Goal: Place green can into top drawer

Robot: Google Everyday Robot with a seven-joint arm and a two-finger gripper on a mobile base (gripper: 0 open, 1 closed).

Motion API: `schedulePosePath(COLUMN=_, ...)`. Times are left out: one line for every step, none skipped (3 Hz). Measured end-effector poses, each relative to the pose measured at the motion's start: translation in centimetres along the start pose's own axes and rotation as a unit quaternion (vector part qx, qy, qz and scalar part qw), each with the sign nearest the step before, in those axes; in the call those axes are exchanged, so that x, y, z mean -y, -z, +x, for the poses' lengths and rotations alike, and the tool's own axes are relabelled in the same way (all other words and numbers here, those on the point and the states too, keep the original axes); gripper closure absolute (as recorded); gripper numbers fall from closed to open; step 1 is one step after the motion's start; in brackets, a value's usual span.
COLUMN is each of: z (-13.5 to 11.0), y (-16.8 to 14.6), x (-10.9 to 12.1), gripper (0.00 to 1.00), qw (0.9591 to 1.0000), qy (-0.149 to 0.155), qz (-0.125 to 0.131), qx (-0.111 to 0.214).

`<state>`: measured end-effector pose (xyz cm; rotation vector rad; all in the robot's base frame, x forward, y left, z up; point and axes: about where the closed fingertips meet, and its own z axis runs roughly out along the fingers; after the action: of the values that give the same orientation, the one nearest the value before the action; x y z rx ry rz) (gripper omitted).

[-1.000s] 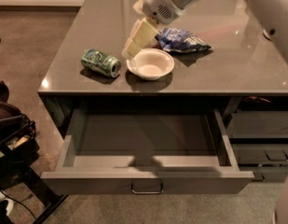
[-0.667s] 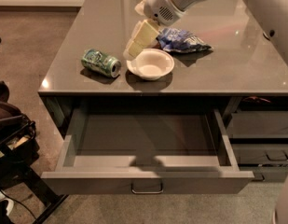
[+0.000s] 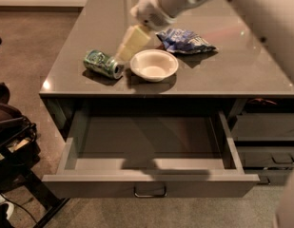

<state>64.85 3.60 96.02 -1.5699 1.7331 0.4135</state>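
The green can (image 3: 102,63) lies on its side on the grey tabletop (image 3: 232,75), left of the white bowl (image 3: 154,64). My gripper (image 3: 123,54) hangs from the white arm (image 3: 161,6) above the table, its cream tip just right of the can and just behind the bowl's left rim, apart from the can. The top drawer (image 3: 80,127) stands pulled out below the table's front edge, and nothing shows inside it. Its flat grey front (image 3: 89,186) has a small silver bar handle (image 3: 150,192) at its centre.
A blue-and-white snack bag (image 3: 185,41) lies behind the bowl on the right. Narrower dark drawers (image 3: 265,141) sit at the right of the open drawer. A black bag and frame (image 3: 11,146) stand on the carpet at the left.
The gripper has moved a little left and down, closer to the green can. The can, bowl and drawer have not moved.
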Motion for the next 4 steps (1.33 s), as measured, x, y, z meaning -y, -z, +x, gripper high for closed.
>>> schedulePosePath(z=-0.6, y=-2.9, x=0.5, gripper=0.0, qw=0.9999, qy=-0.001, qz=-0.012, qx=-0.008)
schedulePosePath(z=-1.0, y=-5.3, x=0.7, gripper=0.0, qw=0.9991, qy=-0.004, qz=-0.041, qx=-0.011)
schedulePosePath(z=-1.1, y=-5.5, x=0.7, gripper=0.0, qw=0.999, qy=-0.003, qz=-0.043, qx=-0.011)
schedulePosePath(z=-1.2, y=-5.9, x=0.5, gripper=0.0, qw=0.9994, qy=-0.006, qz=-0.035, qx=-0.002)
